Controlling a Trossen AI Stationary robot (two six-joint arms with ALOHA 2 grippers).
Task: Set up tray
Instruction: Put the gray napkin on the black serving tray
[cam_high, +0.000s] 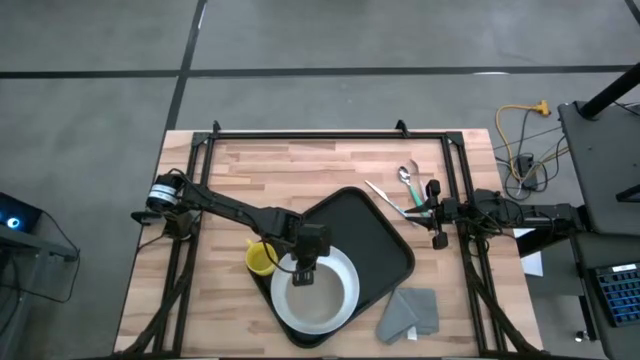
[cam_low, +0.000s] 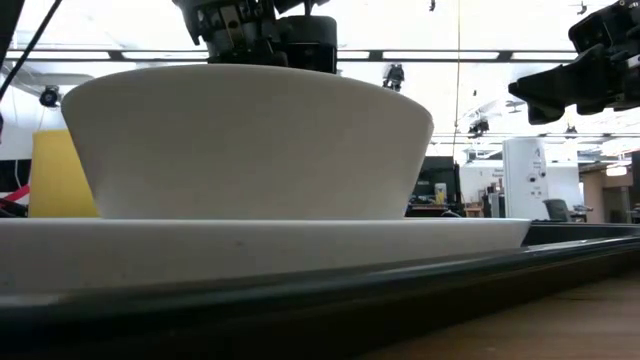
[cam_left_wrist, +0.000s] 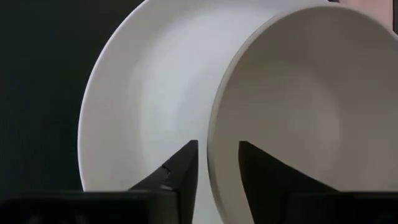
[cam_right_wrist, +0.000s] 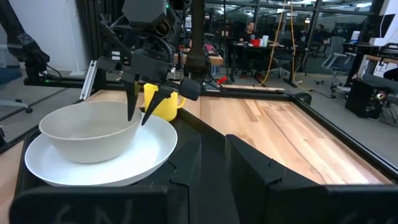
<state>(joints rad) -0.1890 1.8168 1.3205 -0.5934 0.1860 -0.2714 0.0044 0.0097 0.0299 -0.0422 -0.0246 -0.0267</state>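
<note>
Tray (cam_high: 385, 240), the large matte black plastic rectangle with rounded corners, lies angled on the wooden table (cam_high: 300, 170) and is partly dressed.

On the tray's near end sits a round white plate (cam_high: 345, 300), and a white bowl (cam_high: 305, 298) rests on that plate. The left gripper (cam_high: 303, 277) hangs over the bowl's rim, fingers parted to either side of the wall and not pinching it, so the bowl looks just set down. A yellow cup (cam_high: 259, 258) stands on the tray, at its left corner; a folded grey cloth (cam_high: 409, 313) lies off the tray's near right corner, and cutlery (cam_high: 400, 190), a knife, a spoon and another piece, beyond its far right corner; the cloth and cutlery seem left to place. The right gripper (cam_high: 437, 212) waits near the cutlery, narrowly parted and empty.
</note>
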